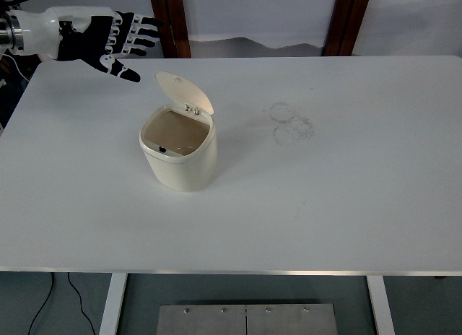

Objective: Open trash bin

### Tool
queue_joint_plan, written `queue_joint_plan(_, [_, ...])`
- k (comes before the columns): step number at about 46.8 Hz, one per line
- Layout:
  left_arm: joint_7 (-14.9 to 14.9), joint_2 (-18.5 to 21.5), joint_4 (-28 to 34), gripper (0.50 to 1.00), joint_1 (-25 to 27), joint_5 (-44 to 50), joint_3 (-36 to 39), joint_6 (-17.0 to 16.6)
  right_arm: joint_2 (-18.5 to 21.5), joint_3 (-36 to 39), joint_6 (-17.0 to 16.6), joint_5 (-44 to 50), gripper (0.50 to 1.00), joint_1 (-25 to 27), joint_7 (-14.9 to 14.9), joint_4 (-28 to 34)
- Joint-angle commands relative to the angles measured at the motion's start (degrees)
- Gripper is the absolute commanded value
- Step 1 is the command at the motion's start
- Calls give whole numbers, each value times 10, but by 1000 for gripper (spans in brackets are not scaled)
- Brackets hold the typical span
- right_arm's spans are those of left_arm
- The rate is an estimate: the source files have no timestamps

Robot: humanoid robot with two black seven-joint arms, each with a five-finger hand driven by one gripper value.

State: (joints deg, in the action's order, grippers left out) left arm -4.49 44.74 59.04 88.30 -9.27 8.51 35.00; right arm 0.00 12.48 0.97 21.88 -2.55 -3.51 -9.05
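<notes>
A small cream trash bin (180, 158) stands on the white table (325, 205), left of centre. Its lid (185, 92) is swung up on the rear hinge and the brownish inside shows. My left hand (123, 40) hovers high at the far left corner, well clear of the bin, with its black-and-white fingers spread and nothing in them. My right arm does not appear.
Faint ring marks (290, 123) stain the tabletop right of the bin. Two dark wooden posts (170, 21) rise behind the table's far edge. A metal plate (245, 319) lies on the floor below the near edge.
</notes>
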Motion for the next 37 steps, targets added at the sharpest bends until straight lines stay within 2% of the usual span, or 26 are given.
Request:
queue_joint_plan(1, [0,0,-19,1000,-10,42,-2,0,0,0,0,0,995,0,0,0])
queue_joint_plan(7, [-2,-2,-48,1000,-30,89,-10,0,0,0,0,0,995,0,0,0])
queue_joint_plan(17, [-8,0,-71,1000,-103,144,-69,-3,0,0,0,0,995,0,0,0])
queue_joint_plan(24, [-8,-2,-97,1000,-170,157,-140,-55,0,0,0,0,995,0,0,0])
queue_joint_plan(31, [-8,-3,-100,1000,-219,163,-198,-92,0,0,0,0,995,0,0,0])
queue_joint_plan(32, [-8,-3,-101,1000,-249,182,-227,-108,0,0,0,0,995,0,0,0])
queue_joint_plan(37, [-7,-4,-117,1000,-290,225,-259,-119,0,0,0,0,995,0,0,0])
